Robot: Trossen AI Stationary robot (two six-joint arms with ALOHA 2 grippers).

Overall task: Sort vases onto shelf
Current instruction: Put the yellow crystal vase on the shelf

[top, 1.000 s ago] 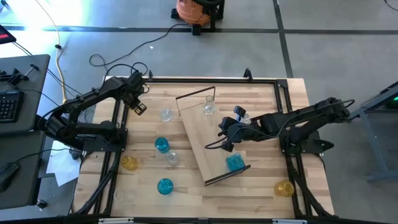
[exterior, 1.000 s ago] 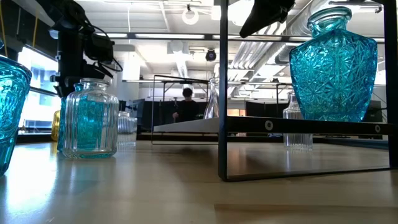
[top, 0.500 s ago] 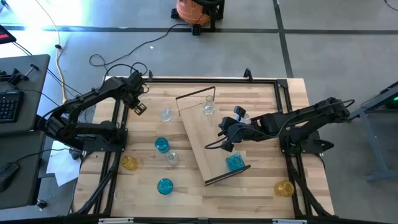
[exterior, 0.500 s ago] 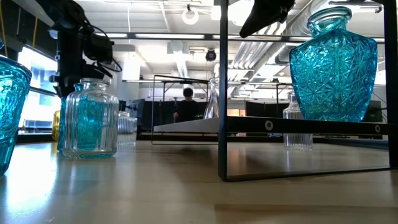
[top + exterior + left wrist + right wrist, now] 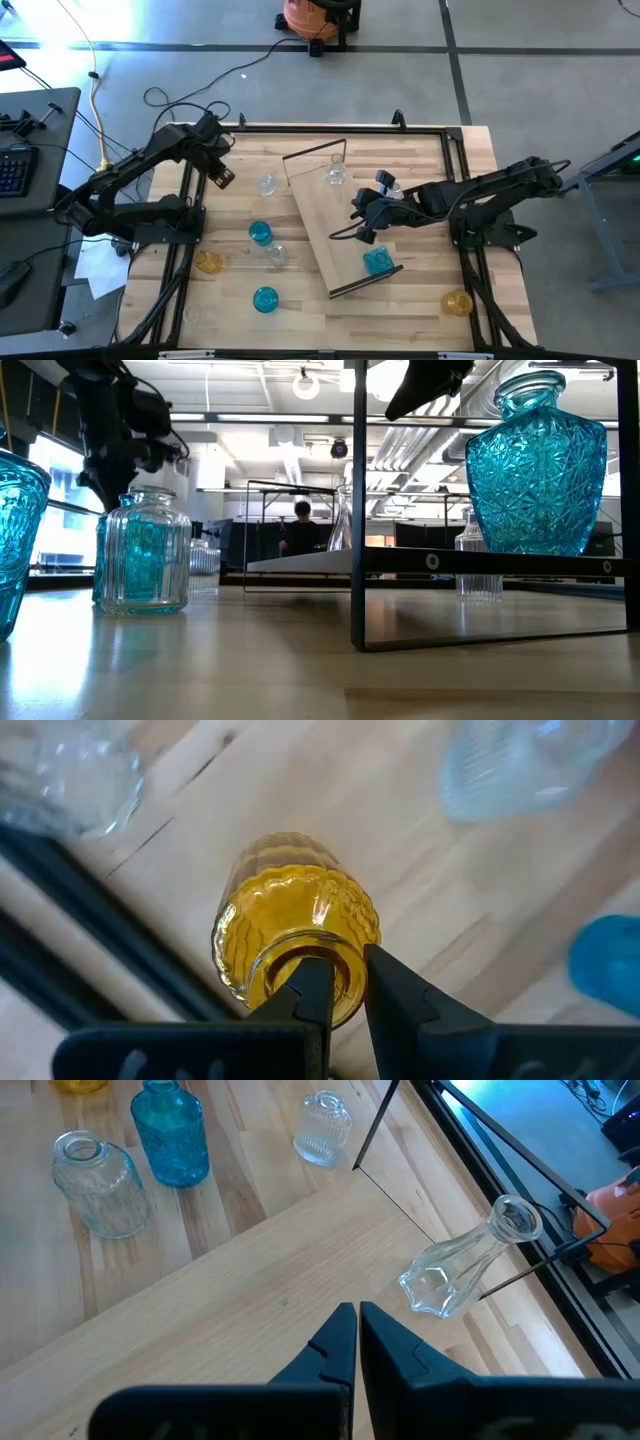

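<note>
1. Shelf (image 5: 335, 222) lies aslant mid-table; at its near end stands a blue vase (image 5: 378, 261).
2. Over its middle, right gripper (image 5: 362, 217) hangs idle, fingers pressed together on nothing.
3. At its far end, a clear vase (image 5: 335, 172).
4. Beyond its far-left side, left gripper (image 5: 340, 982) pinches the yellow vase (image 5: 295, 940) by the rim, apparently lifted. Carry step; next: swing over the shelf, set upright.

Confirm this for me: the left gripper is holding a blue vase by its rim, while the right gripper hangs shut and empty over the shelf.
Not quite: the vase in the left gripper is amber-yellow, not blue, as the left wrist view shows. The rest holds: it is pinched at its rim, and the right gripper hangs shut and empty over the shelf.
</note>
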